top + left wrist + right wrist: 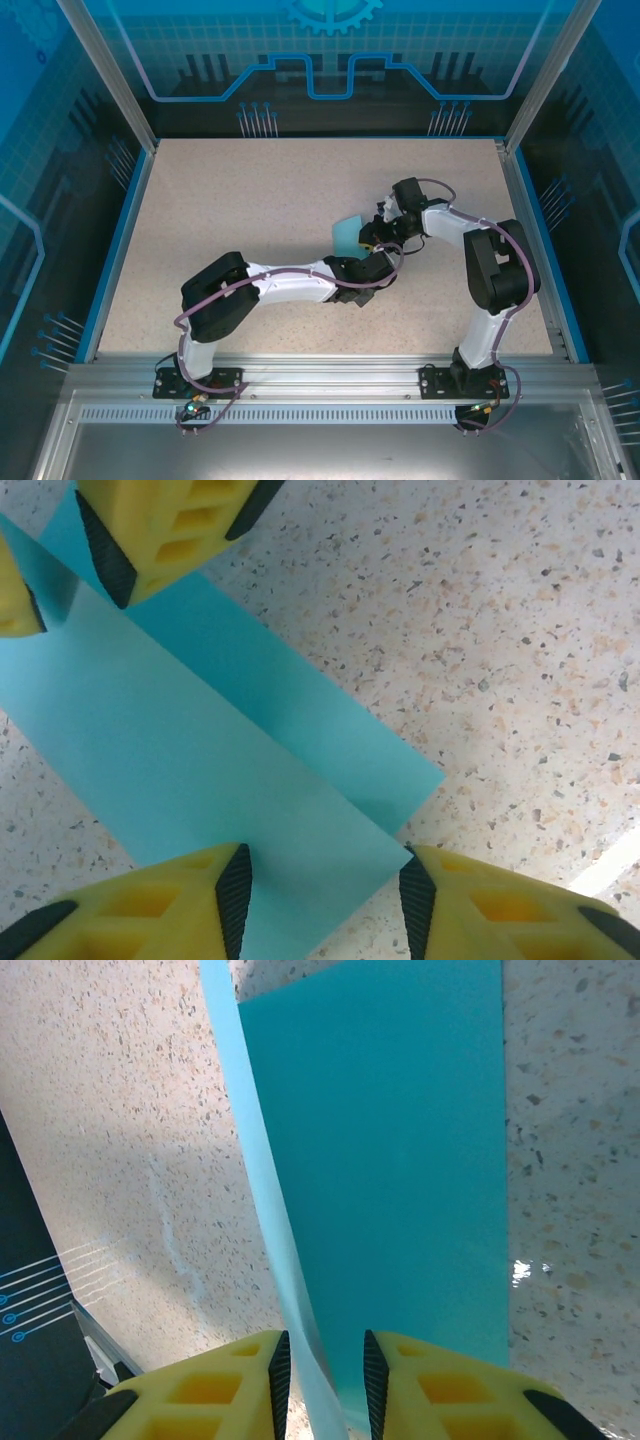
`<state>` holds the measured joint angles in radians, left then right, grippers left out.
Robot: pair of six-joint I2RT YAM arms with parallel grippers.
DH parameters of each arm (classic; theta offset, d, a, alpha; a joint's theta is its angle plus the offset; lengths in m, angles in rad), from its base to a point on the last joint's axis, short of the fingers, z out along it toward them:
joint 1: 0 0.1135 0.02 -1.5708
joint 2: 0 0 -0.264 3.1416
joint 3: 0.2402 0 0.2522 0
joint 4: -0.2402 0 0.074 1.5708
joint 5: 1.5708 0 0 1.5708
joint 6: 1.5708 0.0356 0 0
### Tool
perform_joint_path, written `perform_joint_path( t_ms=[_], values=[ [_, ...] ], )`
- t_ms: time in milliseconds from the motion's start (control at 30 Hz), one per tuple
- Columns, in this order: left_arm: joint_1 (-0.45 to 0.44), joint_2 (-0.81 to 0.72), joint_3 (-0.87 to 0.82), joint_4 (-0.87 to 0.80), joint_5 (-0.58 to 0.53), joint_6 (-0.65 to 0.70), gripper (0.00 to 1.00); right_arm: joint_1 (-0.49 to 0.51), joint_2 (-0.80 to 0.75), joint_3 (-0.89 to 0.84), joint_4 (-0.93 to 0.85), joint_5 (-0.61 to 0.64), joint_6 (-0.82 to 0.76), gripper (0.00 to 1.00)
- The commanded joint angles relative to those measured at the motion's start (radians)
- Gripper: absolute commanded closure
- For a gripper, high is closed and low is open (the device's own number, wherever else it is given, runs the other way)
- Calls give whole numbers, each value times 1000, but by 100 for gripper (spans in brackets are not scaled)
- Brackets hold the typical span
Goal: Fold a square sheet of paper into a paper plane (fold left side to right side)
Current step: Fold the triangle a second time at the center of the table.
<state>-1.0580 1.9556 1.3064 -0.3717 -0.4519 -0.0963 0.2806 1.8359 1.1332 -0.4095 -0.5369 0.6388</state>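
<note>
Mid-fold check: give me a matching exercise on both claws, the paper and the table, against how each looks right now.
Things:
1. left claw
2. right claw
3. square sheet of paper
4. table

States:
A. speckled beige
B. turquoise, partly folded, one layer over another
C. jaws apart, a raised paper flap running up between them
D. jaws apart, straddling a corner of the raised upper flap

Pairs: 1-D, 2-C, 3-B, 4-A
</note>
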Motion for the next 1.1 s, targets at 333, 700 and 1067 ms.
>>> perform_joint_path(
  t_ms=[333,700,1067],
  values=[
    [41,-62,-7,9,143,-35,85,-63,-139,-18,-37,2,-95,55],
    [148,-117,-73,73,442,-95,88,-137,-304,-183,-54,-21,-184,49],
    [236,-195,-187,148,578,-151,86,-98,-301,-369,71,-81,-134,83]
  ],
)
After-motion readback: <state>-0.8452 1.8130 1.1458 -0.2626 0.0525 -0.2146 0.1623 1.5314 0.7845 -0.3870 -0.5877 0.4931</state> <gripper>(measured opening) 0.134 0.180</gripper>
